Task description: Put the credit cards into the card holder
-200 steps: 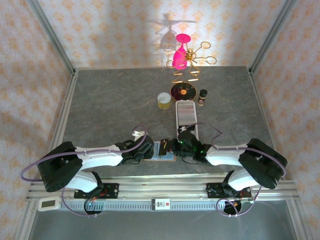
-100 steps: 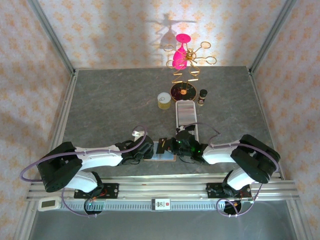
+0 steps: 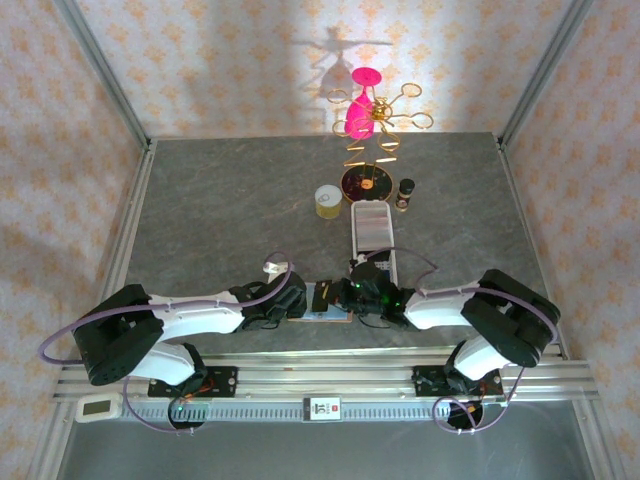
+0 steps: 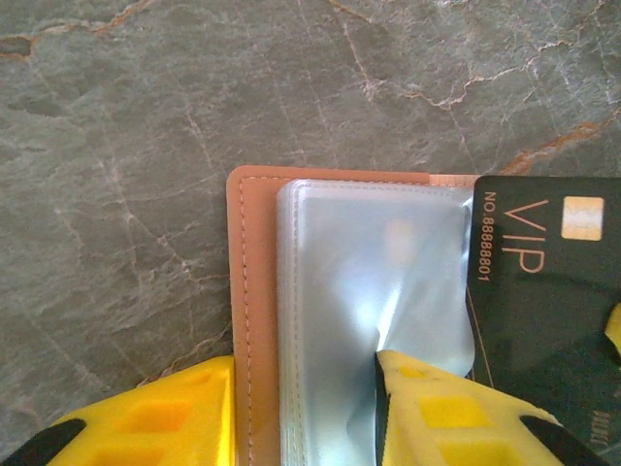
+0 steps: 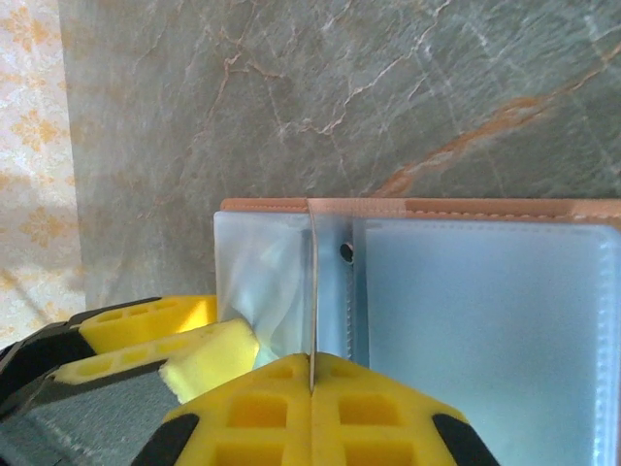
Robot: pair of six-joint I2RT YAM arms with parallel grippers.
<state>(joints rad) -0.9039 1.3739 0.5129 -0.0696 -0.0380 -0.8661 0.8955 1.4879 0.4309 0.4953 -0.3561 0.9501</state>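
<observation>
Now the tan leather folding card holder [image 4: 254, 320] lies open on the grey marbled table [image 4: 146, 116], near its front edge and between the two arms. On one side the left gripper [image 4: 306, 379] clamps the holder's leaf, with its yellow fingers [image 4: 146, 422] either side of the leather edge and clear plastic sleeves [image 4: 369, 282]. Opposite, the right gripper [image 5: 310, 374] is closed on a black plastic credit card marked VIP [image 4: 543, 291], whose edge meets the sleeves.

The black VIP card [image 4: 543, 282] ran off the left wrist view's right edge, a yellow finger [image 4: 456, 413] covering its lower corner. From above, the card holder [image 3: 335, 314] lay largely hidden beneath the left gripper [image 3: 300, 305] and right gripper [image 3: 346, 295].
</observation>
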